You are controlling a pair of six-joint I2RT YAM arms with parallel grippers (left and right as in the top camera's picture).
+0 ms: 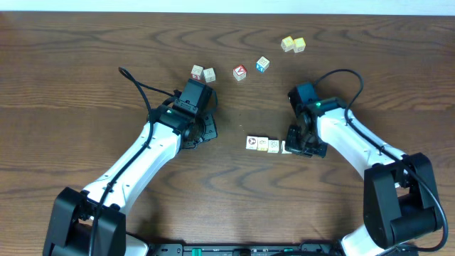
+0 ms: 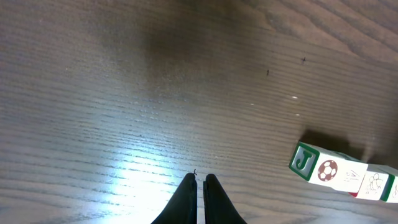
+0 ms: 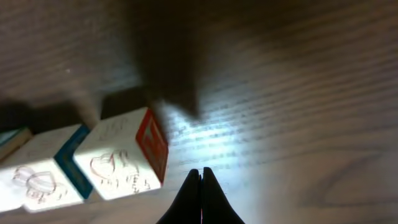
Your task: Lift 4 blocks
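Overhead: four printed cubes (image 1: 266,144) form a bar on grained wooden table (image 1: 106,107), left gripper (image 2: 200,180) and right gripper (image 3: 200,173) clenched

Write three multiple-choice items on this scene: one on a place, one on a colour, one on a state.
1. The row of four blocks lies:
A) between the left gripper and the right gripper
B) at the far edge
C) behind the left arm's base

2. The letter J on the end block is:
A) red
B) green
C) black

3. The left gripper is:
A) open wide
B) shut on a block
C) shut, holding nothing

Answers:
1 A, since the overhead view shows the row between the two arms' tips.
2 B, since the left wrist view shows a green J in a green frame.
3 C, since its fingers meet over bare table.
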